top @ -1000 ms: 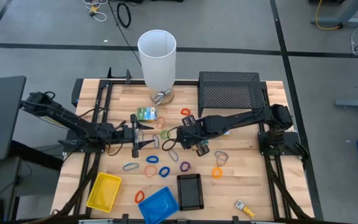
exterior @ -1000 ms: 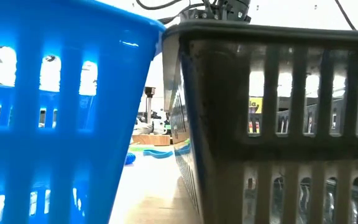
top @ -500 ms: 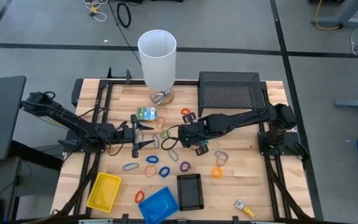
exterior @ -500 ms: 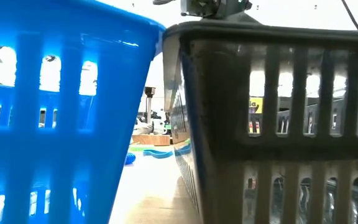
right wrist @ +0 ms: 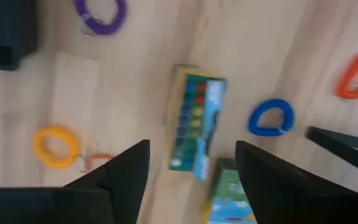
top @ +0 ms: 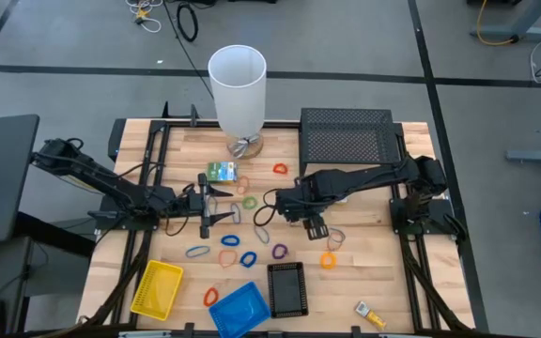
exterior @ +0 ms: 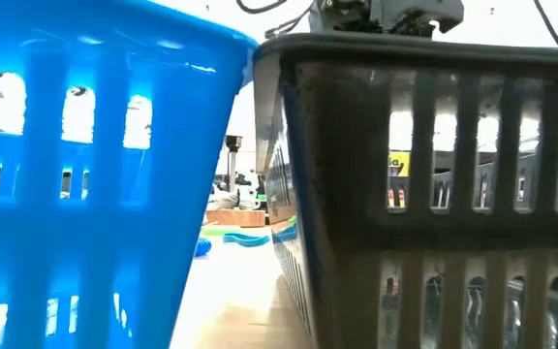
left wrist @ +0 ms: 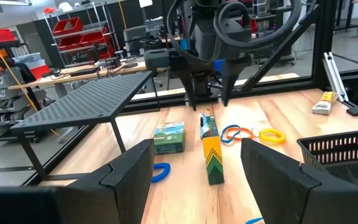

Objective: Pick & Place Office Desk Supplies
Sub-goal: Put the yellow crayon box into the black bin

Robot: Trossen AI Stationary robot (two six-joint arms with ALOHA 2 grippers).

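I see R gripper just above printed box, fingers apart, nothing held. Box stands upright on table, near black tray. L gripper waits beyond box, fingers apart.

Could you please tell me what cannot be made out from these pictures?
- Low view: blue tray and black tray hide nearly the whole table.
- High view: the right gripper covers the box beneath it.
- Right wrist view: box print is blurred.
- Left wrist view: the yellow tray is out of frame.
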